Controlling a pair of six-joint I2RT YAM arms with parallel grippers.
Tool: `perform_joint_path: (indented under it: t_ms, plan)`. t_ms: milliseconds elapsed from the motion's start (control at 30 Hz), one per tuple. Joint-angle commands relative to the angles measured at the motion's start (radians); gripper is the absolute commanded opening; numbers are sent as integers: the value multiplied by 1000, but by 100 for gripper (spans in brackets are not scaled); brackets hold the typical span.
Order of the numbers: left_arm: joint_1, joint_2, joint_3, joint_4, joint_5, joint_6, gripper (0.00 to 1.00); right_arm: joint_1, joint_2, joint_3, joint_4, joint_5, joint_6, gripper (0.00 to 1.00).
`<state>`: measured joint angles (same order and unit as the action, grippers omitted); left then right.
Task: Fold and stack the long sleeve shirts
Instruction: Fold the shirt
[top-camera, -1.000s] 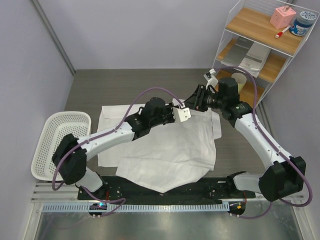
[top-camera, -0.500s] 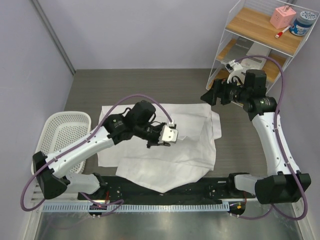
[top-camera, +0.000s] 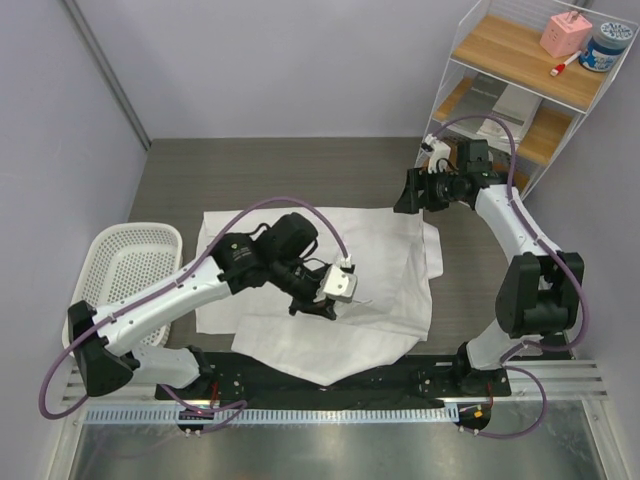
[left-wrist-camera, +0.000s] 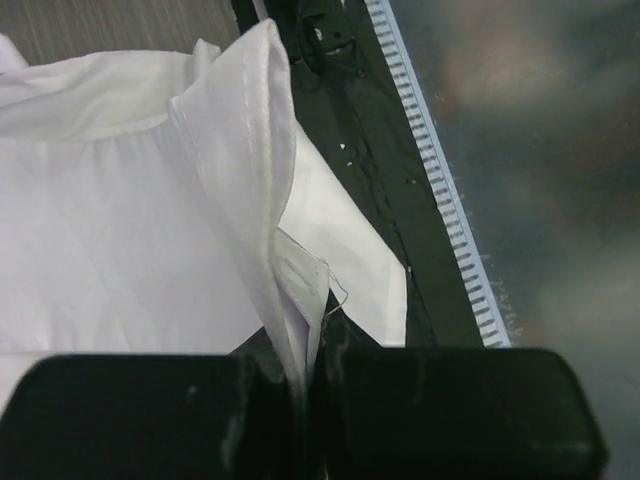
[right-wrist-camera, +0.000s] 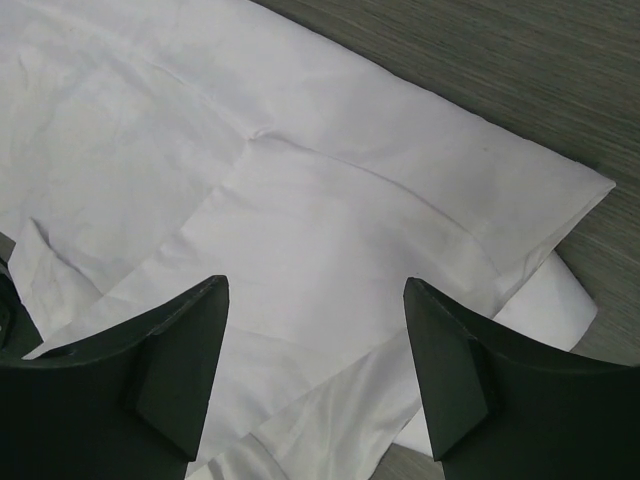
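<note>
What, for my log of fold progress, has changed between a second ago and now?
The left gripper travelled from the far edge of the long sleeve shirt towards the near side and is now shut on a hemmed edge of it. The right gripper drew back to the shirt's far right corner, open above the cloth. The shirt's outline and the basket stayed put.

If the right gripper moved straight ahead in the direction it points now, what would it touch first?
Probably the white shirt: the open right gripper points at its flat cloth, near a corner. How far away the cloth lies is unclear.
</note>
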<state>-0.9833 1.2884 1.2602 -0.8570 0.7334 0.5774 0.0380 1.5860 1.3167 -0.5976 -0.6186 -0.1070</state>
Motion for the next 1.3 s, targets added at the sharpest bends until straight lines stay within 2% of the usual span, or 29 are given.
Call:
perform_joint_path:
  t_ms: [0,33,133,267,433,600,733,1000,1133,1200,1267]
  plan:
    - [79,3,-11,174,-8,-209,0,7,84,59,33,16,-40,75]
    - [130,8,-21,244,-11,-323,0,5,98,81,22,7,-40,75]
    - [254,41,-62,373,-44,-503,0,5,147,134,-25,-18,-59,75]
    - [414,112,-91,492,-66,-664,0,5,190,182,-74,-20,-97,77]
    - [554,210,-120,573,-88,-671,2,10,258,233,-149,-32,-128,76]
    - [676,278,-168,572,-83,-584,8,25,302,230,-189,-17,-166,74]
    - [793,318,-211,578,-88,-582,8,31,313,216,-205,-6,-181,73]
    - [890,333,-324,610,-120,-636,11,53,331,219,-225,30,-200,70]
    - [939,321,-349,610,-190,-677,20,57,325,226,-234,37,-206,70]
    - [969,318,-323,529,-216,-689,32,60,319,240,-258,45,-212,70]
    - [1018,281,-314,500,-239,-688,39,65,302,251,-280,60,-230,69]
